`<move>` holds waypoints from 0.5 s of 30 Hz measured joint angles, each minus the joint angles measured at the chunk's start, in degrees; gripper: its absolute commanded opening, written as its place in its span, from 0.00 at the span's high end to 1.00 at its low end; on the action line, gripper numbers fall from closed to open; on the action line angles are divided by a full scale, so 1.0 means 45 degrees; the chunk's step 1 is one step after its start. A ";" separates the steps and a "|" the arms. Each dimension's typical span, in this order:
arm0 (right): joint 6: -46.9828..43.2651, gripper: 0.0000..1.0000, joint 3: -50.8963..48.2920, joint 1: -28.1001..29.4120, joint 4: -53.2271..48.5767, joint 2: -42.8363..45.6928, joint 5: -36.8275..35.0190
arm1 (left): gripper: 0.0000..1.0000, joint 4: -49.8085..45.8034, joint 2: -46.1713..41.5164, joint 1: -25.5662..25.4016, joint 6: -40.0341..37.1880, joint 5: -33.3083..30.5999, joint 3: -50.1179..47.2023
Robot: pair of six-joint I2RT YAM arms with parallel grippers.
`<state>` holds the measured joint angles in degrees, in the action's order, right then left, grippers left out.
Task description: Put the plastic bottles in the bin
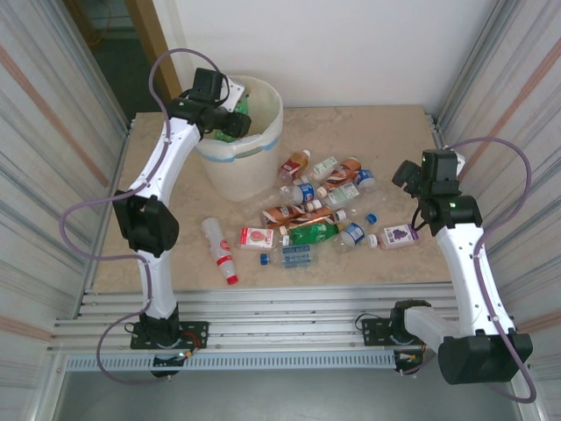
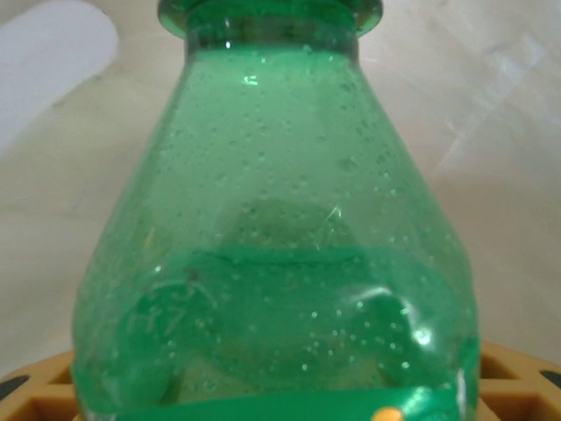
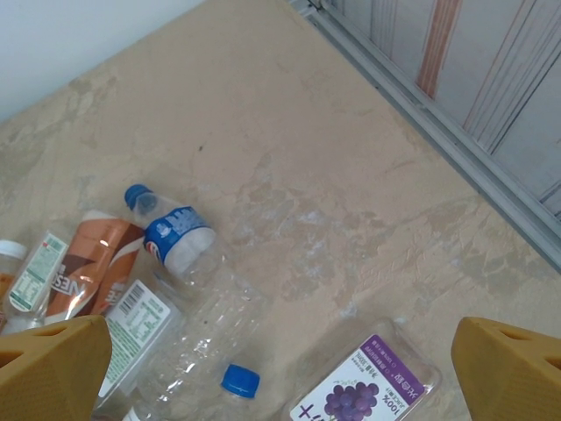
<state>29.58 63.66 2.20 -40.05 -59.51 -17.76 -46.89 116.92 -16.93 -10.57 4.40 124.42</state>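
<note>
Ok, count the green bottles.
2. One green bottle at the left gripper over the bin; the other green bottle lies in the pile on the table. More may be hidden in the bin or pile.

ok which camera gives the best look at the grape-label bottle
The right wrist view: the grape-label bottle lies close, with its purple grape picture clear, though the frame's bottom edge cuts it off. The top external view shows that bottle whole but small.
</note>
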 measured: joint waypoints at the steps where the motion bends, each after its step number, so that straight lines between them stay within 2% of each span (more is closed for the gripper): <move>1: 0.0000 0.02 0.0000 0.0000 -0.0015 0.0000 -0.0005 | 0.19 -0.0010 0.0000 0.0000 0.0015 -0.0029 0.0049; 3: 0.0000 0.02 0.0000 -0.0019 -0.0029 0.0000 -0.0005 | 0.15 -0.0015 0.0000 0.0000 0.0049 -0.0092 0.0243; 15: 0.0005 0.02 -0.0194 -0.0287 -0.0034 0.0223 0.0000 | 0.05 0.0102 -0.0248 -0.0010 0.0763 -0.0223 0.0899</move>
<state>29.61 62.78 0.91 -40.21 -58.50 -17.76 -46.44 115.81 -16.97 -7.14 3.40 128.46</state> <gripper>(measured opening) 0.978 0.920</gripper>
